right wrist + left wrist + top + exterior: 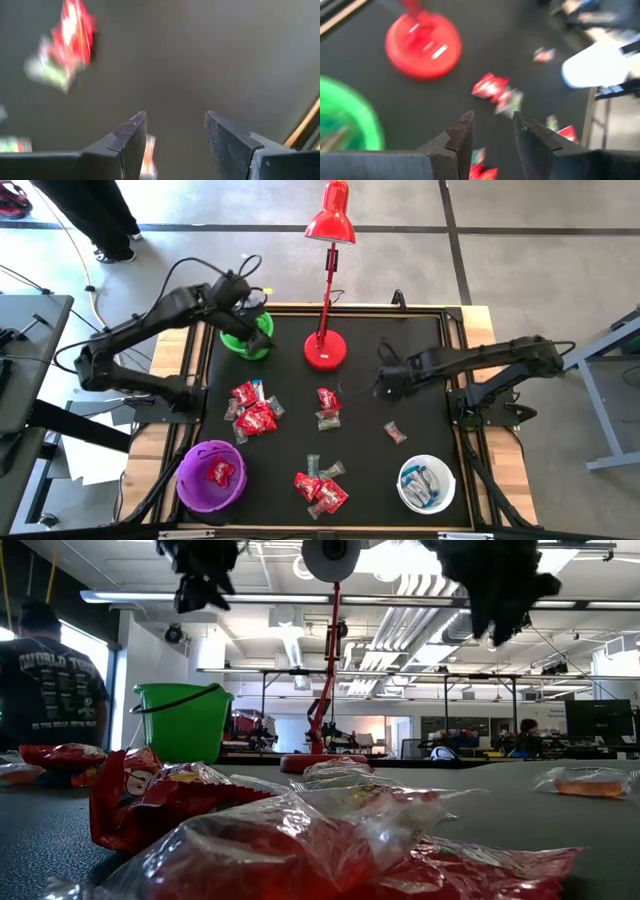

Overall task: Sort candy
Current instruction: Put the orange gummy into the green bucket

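— So, where do your jaws stand, starting with the left?

— On my left gripper (pixel 492 132) the jaws are parted a little way with nothing between them. In the high view that left gripper (pixel 243 292) hangs over the green bowl (pixel 246 337) at the upper left of the worktop (pixel 420 390). Its wrist view looks past the bowl's rim and the lamp base (pixel 423 45) to the candy (pixel 492 87), well apart from the jaws, out toward the middle of the frame.

— And the right?

— My right gripper (pixel 175 132) has its jaws spread wide and empty. From above, the right gripper (pixel 385 380) hovers right of centre, just right of the red lamp (pixel 327 345).

— Which candy decides the next reach?

— I judge the small red and clear pair (pixel 327 408) at the centre of the frame, or the lone sweet (pixel 395 433) down and a little right of my right jaws. Both lie nearer the right arm than the left. The lone sweet lies slanted, its long axis running from upper left to lower right. So I would turn the jaws across it.

— Anything directly under the right jaws?

— Something pale and red (pixel 147 157) shows between the fingers at the bottom of the wrist view, too blurred to name.

— And the remaining candy?

— Red piles sit at left centre (pixel 252 412) and bottom centre (pixel 322 488). Some already lies in the purple bowl (pixel 208 480) and white bowl (pixel 428 485).
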Tool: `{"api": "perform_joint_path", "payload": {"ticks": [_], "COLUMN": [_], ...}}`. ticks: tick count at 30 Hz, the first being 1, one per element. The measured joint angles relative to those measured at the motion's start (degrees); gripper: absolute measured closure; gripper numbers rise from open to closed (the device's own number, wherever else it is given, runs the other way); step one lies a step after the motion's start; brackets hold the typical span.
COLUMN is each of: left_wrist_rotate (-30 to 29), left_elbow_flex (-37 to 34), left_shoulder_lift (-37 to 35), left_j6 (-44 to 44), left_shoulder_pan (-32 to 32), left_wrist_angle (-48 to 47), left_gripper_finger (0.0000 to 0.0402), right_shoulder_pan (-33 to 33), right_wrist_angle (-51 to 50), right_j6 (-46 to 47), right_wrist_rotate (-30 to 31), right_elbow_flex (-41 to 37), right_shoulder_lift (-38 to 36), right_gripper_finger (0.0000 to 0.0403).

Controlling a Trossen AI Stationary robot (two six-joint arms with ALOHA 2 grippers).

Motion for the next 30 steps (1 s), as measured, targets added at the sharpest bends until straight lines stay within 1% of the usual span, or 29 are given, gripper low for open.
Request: {"api": "perform_joint_path", "payload": {"ticks": [3, 8, 14, 17, 20, 26, 30], "left_wrist_rotate": [0.0, -0.4, -0.5, -0.5, -1.1, -7.3, -7.5], "left_elbow_flex": [0.0, 0.0, 0.0, 0.0, 0.0, 0.0, 0.0], "left_shoulder_lift": [-2.2, -5.7, -8.1, -8.3, -8.2, -8.2, -8.2], "left_j6": [-4.2, -9.5, -11.2, -12.9, -13.4, -13.5, -13.5], "left_shoulder_pan": [-4.2, -9.4, -13.0, -14.4, -15.6, -18.3, -19.4], "left_wrist_angle": [5.9, 14.0, 16.5, 16.6, 16.6, 16.6, 16.6], "left_gripper_finger": [0.0283, 0.0283, 0.0283, 0.0283, 0.0283, 0.0283, 0.0283], "right_shoulder_pan": [1.5, 3.0, 4.0, 4.6, 4.8, 4.9, 5.9], "right_wrist_angle": [5.2, 15.8, 30.1, 35.6, 39.2, 40.3, 40.3], "right_j6": [2.6, 7.3, 9.5, 11.1, 12.1, 12.0, 11.9], "right_wrist_rotate": [-6.5, -13.3, -21.5, -22.6, -22.6, -22.3, -23.0], "right_elbow_flex": [-7.4, -19.1, -29.5, -32.3, -33.5, -33.7, -33.7], "right_shoulder_lift": [0.1, 0.1, 0.1, 0.1, 0.0, 0.0, 0.0], "right_gripper_finger": [0.0206, 0.0206, 0.0206, 0.0206, 0.0206, 0.0206, 0.0206]}}
